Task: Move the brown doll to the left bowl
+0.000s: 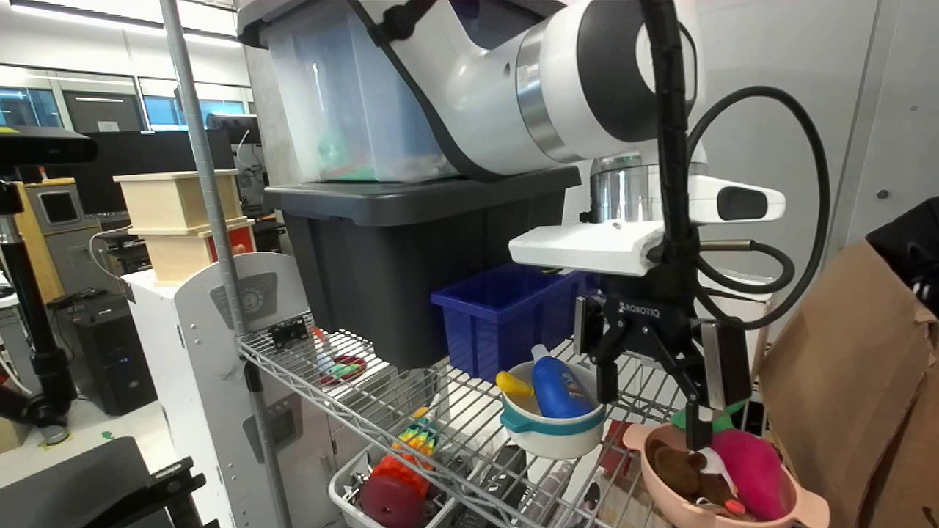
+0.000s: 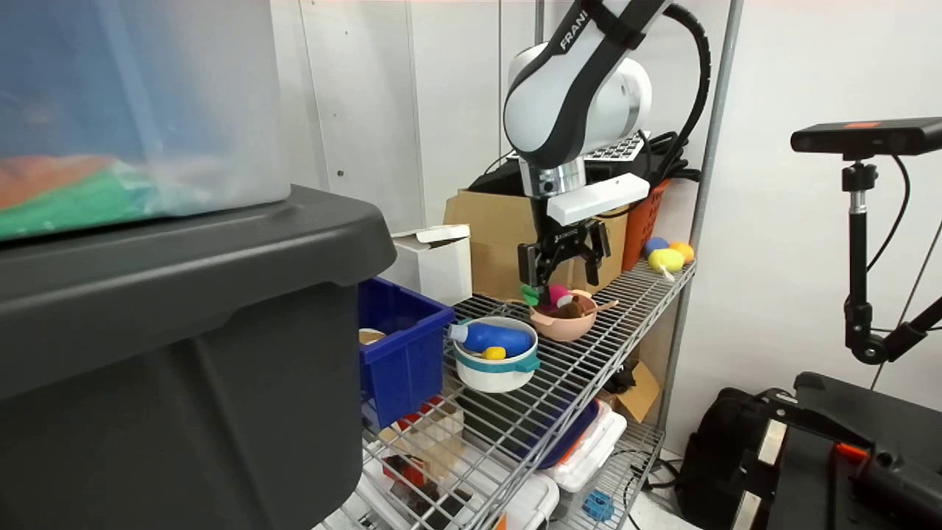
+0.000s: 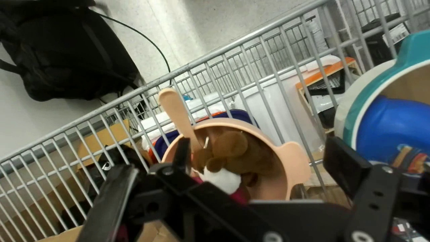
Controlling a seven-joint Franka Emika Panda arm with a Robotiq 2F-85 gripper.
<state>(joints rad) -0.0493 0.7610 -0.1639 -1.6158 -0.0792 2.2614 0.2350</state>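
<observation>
A wire shelf (image 2: 574,361) holds a big dark tub (image 1: 411,257) and, beside it, a blue bin (image 1: 473,345). The gripper (image 1: 653,419) hangs over the pink bowl (image 2: 564,329), its jaws spread wide, holding nothing. The left bowl (image 2: 493,379), white and teal, sits between that one and the bin, with a blue bottle (image 2: 500,337) inside. The brown doll (image 3: 250,159) lies in the pink bowl, where a peach handle (image 3: 173,107) pokes out toward the shelf's long edge.

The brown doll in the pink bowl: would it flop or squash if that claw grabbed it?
The brown doll looks plush, so it would probably squash rather than crack. Its rounded, lumpy parts may flop. The magenta toy beside it could get dragged along.
</observation>
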